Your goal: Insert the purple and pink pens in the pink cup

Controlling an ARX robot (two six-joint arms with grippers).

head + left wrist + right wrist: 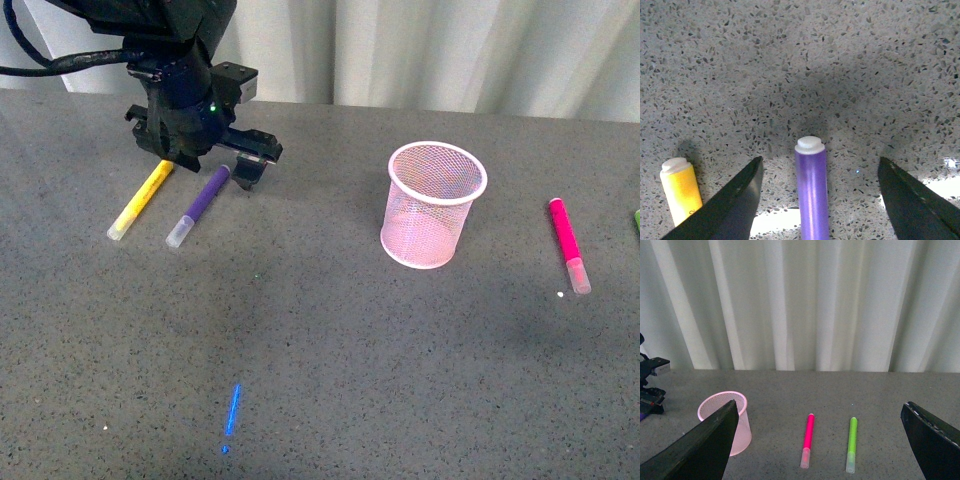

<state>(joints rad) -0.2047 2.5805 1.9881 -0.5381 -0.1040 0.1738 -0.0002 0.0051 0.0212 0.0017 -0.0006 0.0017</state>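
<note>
The purple pen (199, 205) lies flat at the table's back left, with my left gripper (212, 165) low over its far end. In the left wrist view the purple pen (811, 192) lies between the closing jaws of the left gripper (820, 160), touching neither. Mid-table the pink cup (432, 205) stands upright, with nothing showing inside it. To its right the pink pen (567, 240) lies on the table. My right gripper (820, 404) stands open and raised, well back from the pink cup (742, 415) and pink pen (808, 437); the front view does not show it.
A yellow pen (140, 200) lies just left of the purple one, outside the jaw (681, 187). A green pen (852, 442) lies right of the pink pen. A blue streak (232, 410) marks the near table. White curtains close the back.
</note>
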